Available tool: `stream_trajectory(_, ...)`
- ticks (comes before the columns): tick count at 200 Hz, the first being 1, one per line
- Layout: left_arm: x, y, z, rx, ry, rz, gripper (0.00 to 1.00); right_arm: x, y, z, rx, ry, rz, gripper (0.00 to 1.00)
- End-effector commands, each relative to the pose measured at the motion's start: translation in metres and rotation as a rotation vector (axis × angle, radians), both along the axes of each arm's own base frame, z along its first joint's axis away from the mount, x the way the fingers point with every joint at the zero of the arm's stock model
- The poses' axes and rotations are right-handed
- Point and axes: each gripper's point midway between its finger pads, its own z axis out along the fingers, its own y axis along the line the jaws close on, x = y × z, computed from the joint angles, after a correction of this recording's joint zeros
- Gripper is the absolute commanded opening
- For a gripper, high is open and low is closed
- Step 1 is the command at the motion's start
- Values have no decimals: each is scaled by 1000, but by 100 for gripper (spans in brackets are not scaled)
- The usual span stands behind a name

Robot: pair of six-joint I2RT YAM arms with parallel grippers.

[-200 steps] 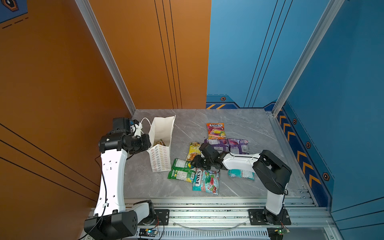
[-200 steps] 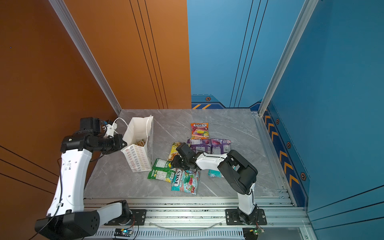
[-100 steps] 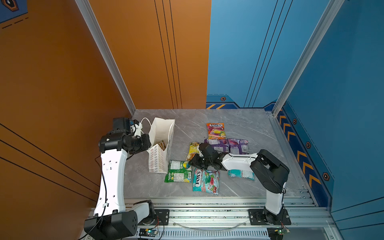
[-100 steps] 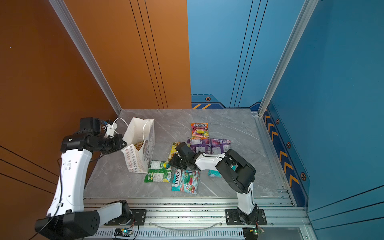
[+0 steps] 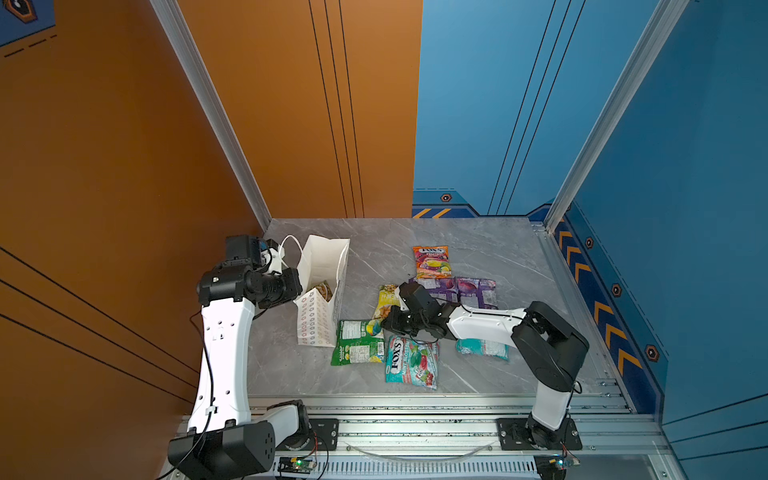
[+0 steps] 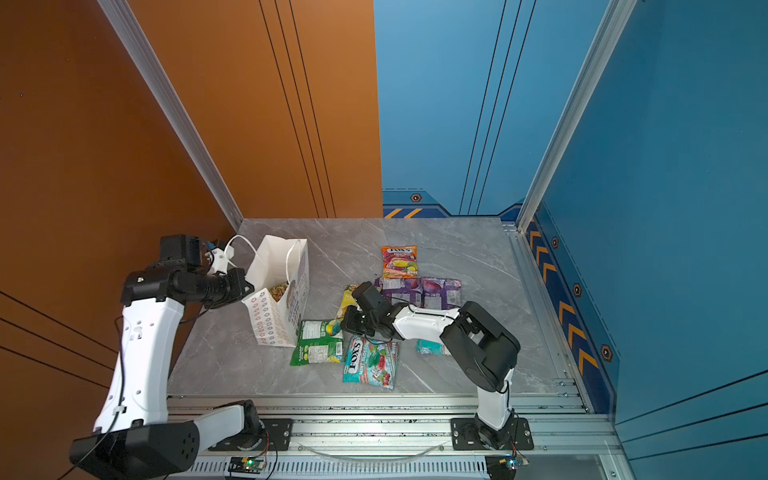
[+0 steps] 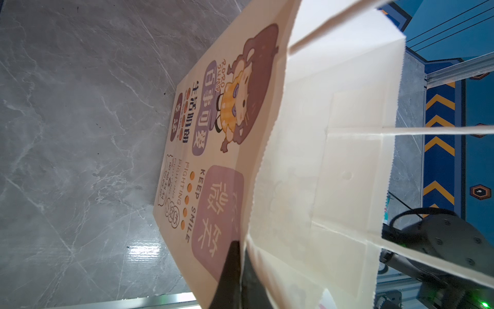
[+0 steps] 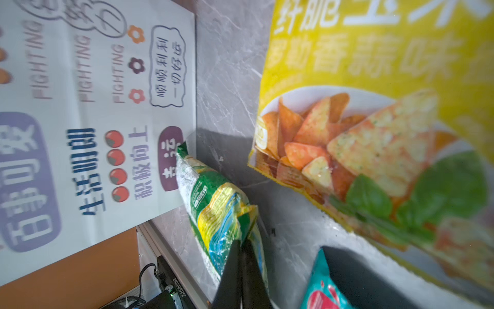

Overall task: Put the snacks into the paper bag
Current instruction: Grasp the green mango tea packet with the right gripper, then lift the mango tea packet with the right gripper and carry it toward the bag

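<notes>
1. Pinching the rim of the tall white paper carrier bag (image 5: 320,309), the left gripper (image 7: 238,270) is closed on the paper edge at the bag's mouth; I judge this keeps the bag upright and its mouth spread so packets can drop in.
2. Standing on the grey marble tabletop (image 5: 478,245), the bag already shows one snack packet (image 5: 323,289) inside its opening in both top views.
3. Lying just beside the bag's foot, on the side toward the right arm, the crinkly green plastic snack packet (image 8: 222,211) has one crumpled corner clamped between the closed fingers of the right gripper (image 8: 242,256). A corner hold suits a flat packet that offers no other edge to grasp.
4. Resting near the bag, a little beyond the green packet, is the yellow chip packet (image 8: 374,133); the teal FOX'S packet (image 5: 411,361) lies farther out from the bag than the green one.
5. Sitting well apart from the bag are the orange FOX'S packet (image 5: 431,262) and the purple packets (image 5: 476,291), waiting their turn.
6. Lifting comes next, I judge: the green packet must clear the bag's rim, and a corner grip may let it swing or slip.
</notes>
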Motion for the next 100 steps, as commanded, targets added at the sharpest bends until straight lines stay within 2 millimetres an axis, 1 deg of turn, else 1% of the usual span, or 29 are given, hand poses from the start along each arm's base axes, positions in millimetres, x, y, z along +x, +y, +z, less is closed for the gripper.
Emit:
stream_trajectory(1, -2, -6, 9, -35, -31, -17, 5, 19, -10, 61, 27, -144, -23, 0)
stream_trajectory(29, -1, -10, 15, -61, -46, -27, 4, 24, -21, 93, 29, -212, -32, 0)
stream_trajectory(53, 0, -15, 20, -86, -58, -38, 4, 29, -31, 110, 17, -253, -46, 0)
stream_trajectory(69, -1, -17, 20, -97, -61, -39, 4, 34, -44, 119, -8, -287, -66, 0)
stream_trajectory(100, 0, -25, 19, -151, -68, -48, 4, 46, -68, 146, -22, -357, -117, 0)
